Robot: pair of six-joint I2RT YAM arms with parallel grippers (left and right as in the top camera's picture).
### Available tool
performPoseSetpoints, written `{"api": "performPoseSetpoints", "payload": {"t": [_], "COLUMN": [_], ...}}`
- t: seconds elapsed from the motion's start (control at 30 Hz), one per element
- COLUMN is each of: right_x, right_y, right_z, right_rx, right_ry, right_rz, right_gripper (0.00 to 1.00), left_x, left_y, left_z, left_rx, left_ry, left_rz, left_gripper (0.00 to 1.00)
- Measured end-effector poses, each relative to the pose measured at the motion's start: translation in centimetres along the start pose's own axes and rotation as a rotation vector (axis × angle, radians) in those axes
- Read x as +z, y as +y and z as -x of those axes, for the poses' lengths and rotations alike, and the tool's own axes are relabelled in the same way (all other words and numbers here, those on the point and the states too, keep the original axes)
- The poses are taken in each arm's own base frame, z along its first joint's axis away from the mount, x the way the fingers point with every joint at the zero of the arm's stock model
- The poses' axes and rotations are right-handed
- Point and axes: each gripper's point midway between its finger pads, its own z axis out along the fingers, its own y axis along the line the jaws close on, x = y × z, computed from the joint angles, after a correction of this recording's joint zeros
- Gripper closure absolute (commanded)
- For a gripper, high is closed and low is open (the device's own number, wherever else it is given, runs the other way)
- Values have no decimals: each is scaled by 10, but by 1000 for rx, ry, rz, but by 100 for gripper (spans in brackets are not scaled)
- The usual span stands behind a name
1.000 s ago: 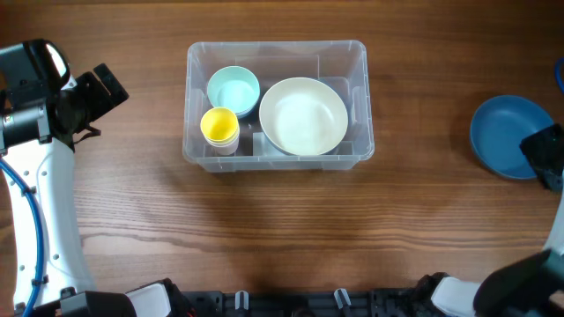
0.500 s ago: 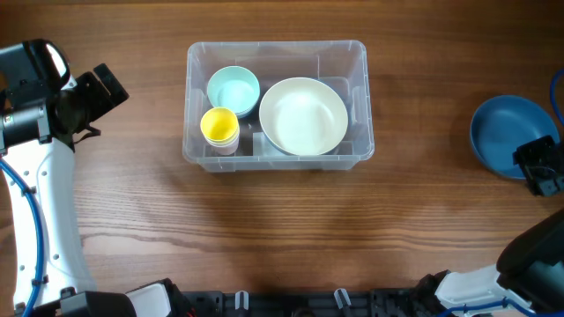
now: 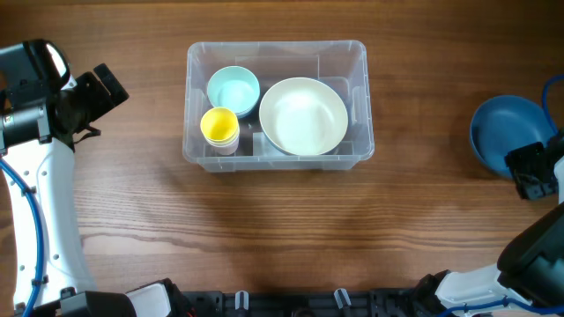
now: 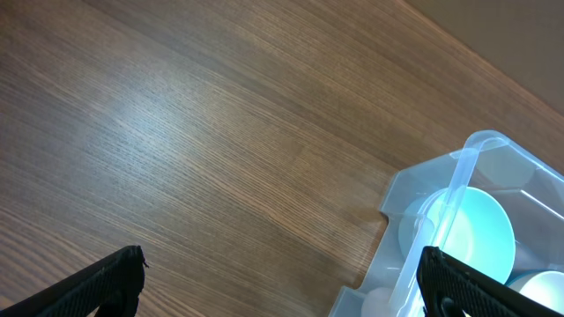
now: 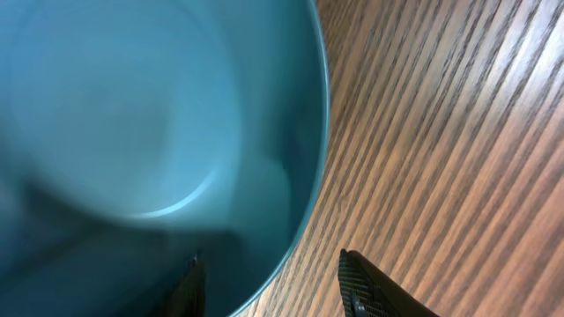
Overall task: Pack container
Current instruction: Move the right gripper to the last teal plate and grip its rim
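Two grippers, both with jaws apart. The right gripper is partly spread and straddles the rim of a blue bowl: one finger sits inside the bowl, the other outside over the wood. Bare table shows between the rim and the outer finger, so there is no clamp there; whether the inner finger touches cannot be told. From overhead the right gripper is at the near edge of the blue bowl, far right of the table. The left gripper is spread wide with only wood between its fingertips, holding and touching nothing. Overhead it hangs at the far left edge. The container, a clear plastic bin, sits upright at the far middle of the table, well apart from the right gripper and nearer the left one, to that gripper's right. In the left wrist view, the container corner shows at lower right, partly behind the right fingertip. Inside it are a pale teal bowl at back left, a yellow cup just in front of it, and a large white bowl filling the right part. Any label print is too small to read.
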Motion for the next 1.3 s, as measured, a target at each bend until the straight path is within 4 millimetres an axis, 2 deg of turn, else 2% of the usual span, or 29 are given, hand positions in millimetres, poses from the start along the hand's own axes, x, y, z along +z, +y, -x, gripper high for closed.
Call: {"api": "performPoseSetpoints", "payload": {"t": [0.33, 0.63, 0.73, 0.9, 1.0, 1.1, 1.17, 1.23, 1.3], "right_x": [2, 18, 19, 20, 20, 20, 20, 20, 20], "right_y": [5, 5, 6, 7, 7, 7, 7, 8, 8], "right_z": [6, 7, 8, 7, 6, 6, 6, 6, 7], "right_rx": [27, 31, 37, 45, 48, 52, 52, 53, 63], "right_ry": [-23, -8, -9, -3, -2, -2, -2, 2, 1], "right_rz": [19, 13, 17, 21, 22, 23, 23, 28, 34], "right_gripper": [50, 51, 66, 67, 80, 82, 85, 94, 96], "left_x": [0, 0, 0, 0, 0, 0, 0, 0, 0], "left_y": [0, 0, 0, 0, 0, 0, 0, 0, 0], "left_z": [0, 0, 0, 0, 0, 0, 0, 0, 0], "left_rx": [0, 0, 0, 0, 0, 0, 0, 0, 0], "left_ry": [0, 0, 0, 0, 0, 0, 0, 0, 0], "left_rz": [0, 0, 0, 0, 0, 0, 0, 0, 0], "left_gripper": [0, 0, 0, 0, 0, 0, 0, 0, 0]}}
